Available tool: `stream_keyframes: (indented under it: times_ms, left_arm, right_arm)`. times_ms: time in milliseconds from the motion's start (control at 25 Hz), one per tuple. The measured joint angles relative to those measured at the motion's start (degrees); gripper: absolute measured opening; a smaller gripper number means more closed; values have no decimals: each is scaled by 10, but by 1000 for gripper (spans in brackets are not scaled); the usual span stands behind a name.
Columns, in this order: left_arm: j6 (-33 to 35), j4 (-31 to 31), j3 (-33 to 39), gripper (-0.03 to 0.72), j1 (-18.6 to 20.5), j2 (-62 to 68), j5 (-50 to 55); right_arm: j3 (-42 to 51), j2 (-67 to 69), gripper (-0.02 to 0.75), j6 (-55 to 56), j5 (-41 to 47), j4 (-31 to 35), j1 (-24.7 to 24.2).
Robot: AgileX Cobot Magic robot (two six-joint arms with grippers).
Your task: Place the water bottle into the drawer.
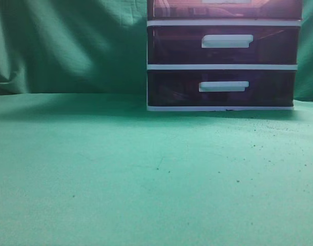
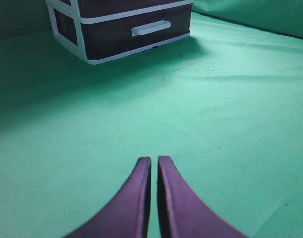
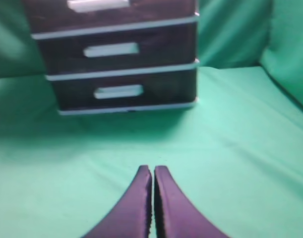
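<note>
The drawer is the top one showing in the white-framed stack, dark purple-brown and translucent, its white handle cut off by the frame's top edge. It also shows in the right wrist view, shut. No water bottle shows in any view. My left gripper is shut and empty above the green cloth, well short of the stack. My right gripper is shut and empty, facing the stack from the front. Neither gripper shows in the exterior view.
Two like drawers sit shut beneath the top one. The stack stands at the back of a green cloth-covered table. Green cloth hangs behind as a backdrop.
</note>
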Motion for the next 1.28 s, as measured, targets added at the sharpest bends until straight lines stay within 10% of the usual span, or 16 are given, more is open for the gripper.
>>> stream_keyframes:
  times_ms: [1280]
  left_arm:
    - [0, 0, 0, 0, 0, -1, 0]
  right_arm:
    - [109, -14, 48, -3, -32, -29, -69]
